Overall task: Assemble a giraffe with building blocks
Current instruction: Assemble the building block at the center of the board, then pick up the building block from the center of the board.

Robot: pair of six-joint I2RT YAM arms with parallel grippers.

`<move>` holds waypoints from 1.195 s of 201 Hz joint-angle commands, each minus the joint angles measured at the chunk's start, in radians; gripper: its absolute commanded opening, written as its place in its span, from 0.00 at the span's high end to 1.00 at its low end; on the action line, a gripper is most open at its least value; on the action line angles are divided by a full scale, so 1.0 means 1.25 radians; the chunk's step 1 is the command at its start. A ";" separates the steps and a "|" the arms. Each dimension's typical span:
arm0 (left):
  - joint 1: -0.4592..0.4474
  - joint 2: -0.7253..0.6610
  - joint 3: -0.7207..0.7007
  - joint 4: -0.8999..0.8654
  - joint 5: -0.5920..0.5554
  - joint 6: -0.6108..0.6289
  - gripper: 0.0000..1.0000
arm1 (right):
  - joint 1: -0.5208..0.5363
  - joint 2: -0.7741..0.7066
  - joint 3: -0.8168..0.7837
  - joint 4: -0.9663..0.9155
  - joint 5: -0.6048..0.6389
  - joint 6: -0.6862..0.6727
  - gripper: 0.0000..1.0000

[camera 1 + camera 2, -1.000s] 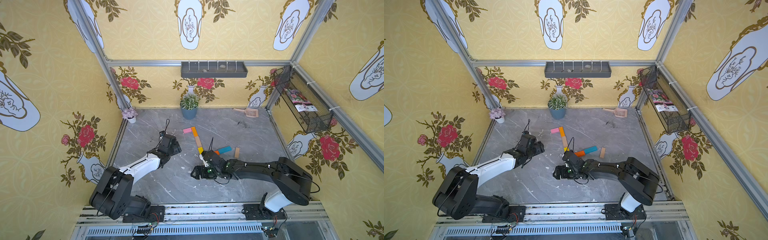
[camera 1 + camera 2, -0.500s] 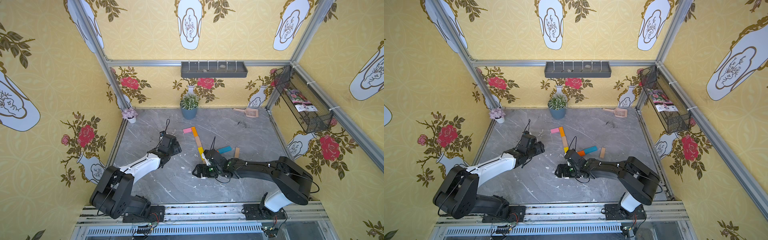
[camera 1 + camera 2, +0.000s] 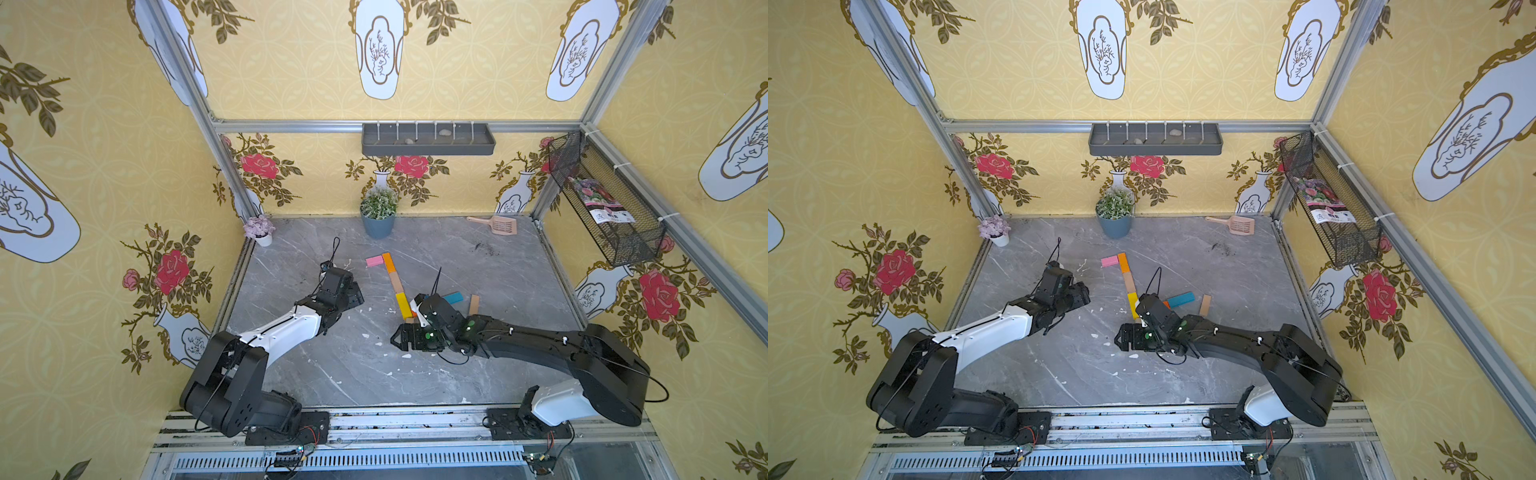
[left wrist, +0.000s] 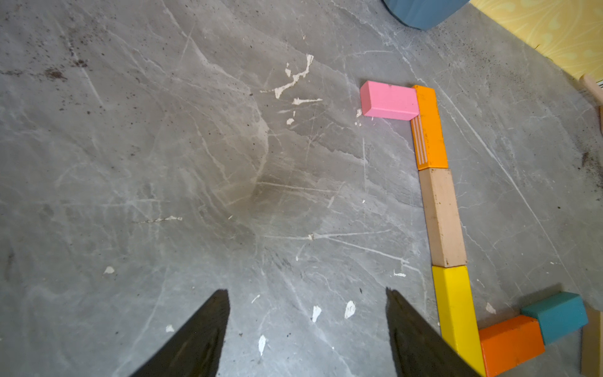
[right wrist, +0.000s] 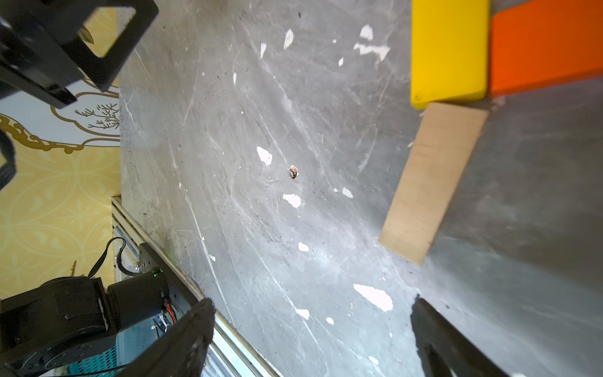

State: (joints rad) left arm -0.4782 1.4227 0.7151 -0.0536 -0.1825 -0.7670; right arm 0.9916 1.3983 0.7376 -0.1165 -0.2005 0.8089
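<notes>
Left wrist view takes in most of the giraffe (image 4: 443, 228), lying flat on the grey marble-patterned tabletop (image 4: 163, 163) near its middle. A pink wooden block (image 4: 390, 100) forms the head and butts against the side of the light orange wooden block (image 4: 430, 127). From there the plain tan neck block (image 4: 442, 209) and the yellow wooden block (image 4: 455, 313) run end to end in one line. A dark orange wooden block (image 4: 510, 344) branches off at the yellow one's lower end. The blue wooden block (image 4: 556, 316) follows it, with a tan rear leg block (image 4: 592, 342) just beside its far end.

In the right wrist view a tan front leg block (image 5: 429, 182) lies with one end just under the yellow block's end, tilted off the neck's line.

The right gripper (image 5: 313, 326) sits low over the tabletop just beside that leg. Its jaws are spread wide with nothing between them. The left gripper (image 4: 306, 326) hovers beside the neck, apart from it. Its jaws are parted too and hold nothing.

In a top view, a blue pot with a green plant (image 3: 377, 226) stands at the back wall. A peach plastic slotted scoop (image 3: 498, 225) lies in the back corner on the right arm's side, and a small white pot of purple flowers (image 3: 259, 230) stands in the opposite corner. A black wire basket (image 3: 602, 199) hangs on the side wall.
</notes>
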 commanded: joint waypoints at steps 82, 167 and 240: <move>0.001 0.028 0.002 0.046 0.086 0.006 0.24 | -0.574 0.002 0.141 -0.380 0.289 -0.226 0.12; 0.000 0.035 0.006 0.049 0.109 0.005 0.18 | -0.538 0.120 0.149 -0.291 0.136 -0.343 0.27; 0.000 0.017 -0.003 0.050 0.102 0.007 0.18 | -0.494 0.178 0.129 -0.280 0.193 -0.329 0.47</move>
State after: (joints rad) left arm -0.4786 1.4513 0.7204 -0.0078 -0.0517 -0.7666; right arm 0.3733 1.6268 0.9131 -0.4892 0.0040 0.3920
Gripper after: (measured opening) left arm 0.818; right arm 0.539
